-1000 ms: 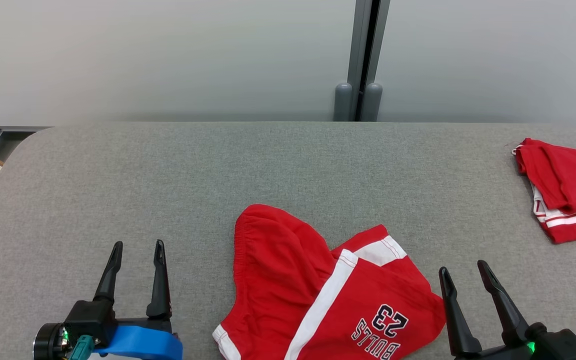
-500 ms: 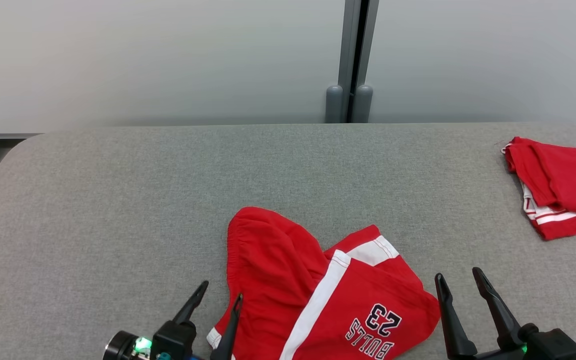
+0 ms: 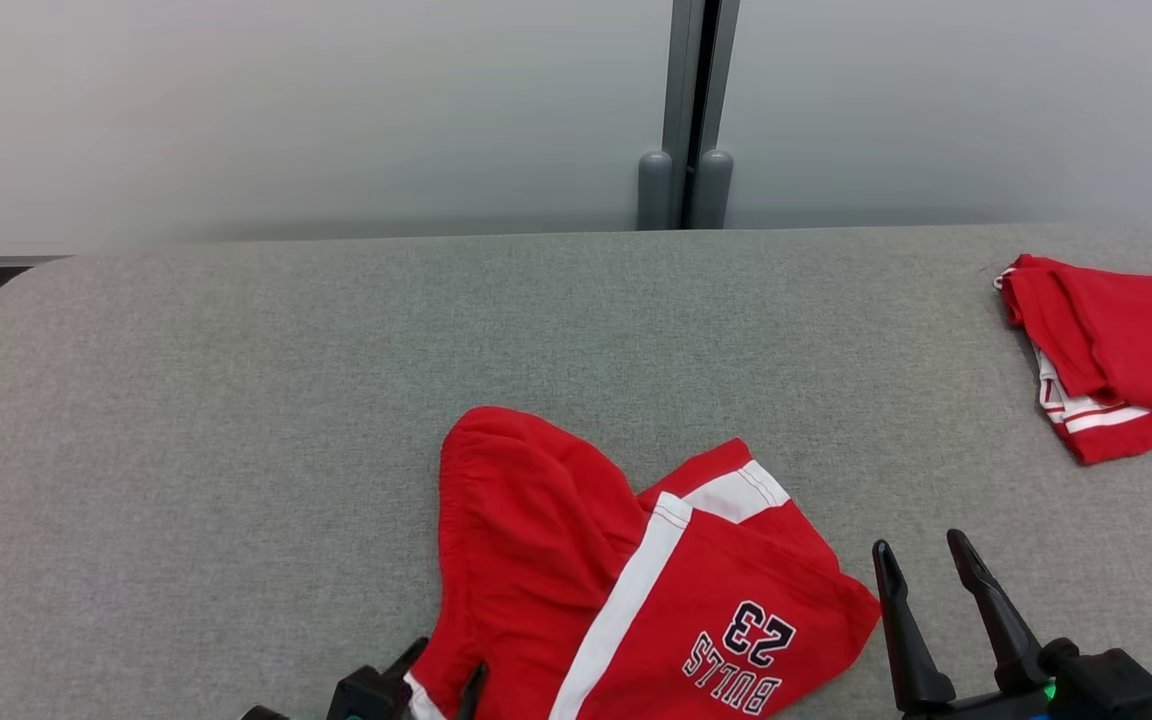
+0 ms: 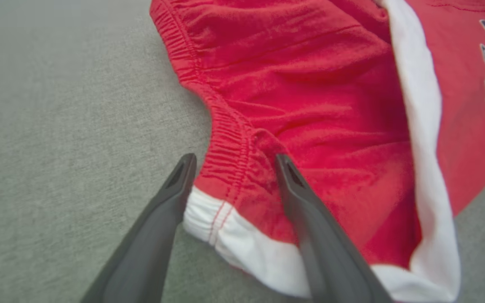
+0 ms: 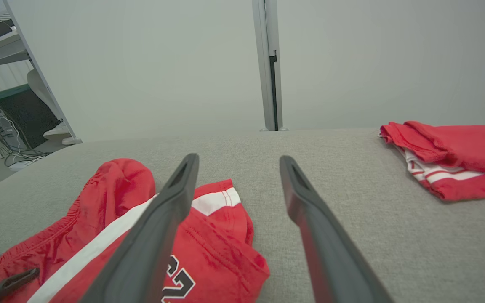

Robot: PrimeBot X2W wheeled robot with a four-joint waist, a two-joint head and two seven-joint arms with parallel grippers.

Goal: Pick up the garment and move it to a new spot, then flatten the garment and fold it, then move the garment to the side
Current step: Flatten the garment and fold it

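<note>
Grey felt-covered table (image 3: 236, 400) carries crumpled red basketball shorts with white stripes (image 3: 556, 560) at front centre. A second, folded red garment (image 3: 1126, 350) lies far right. Left gripper (image 4: 235, 160) has swung in from the left, fingers apart, now straddling the waistband corner, so the pick-up pinch looks next. Right gripper (image 3: 919, 545) is spread and empty, just beside the shorts.
</note>
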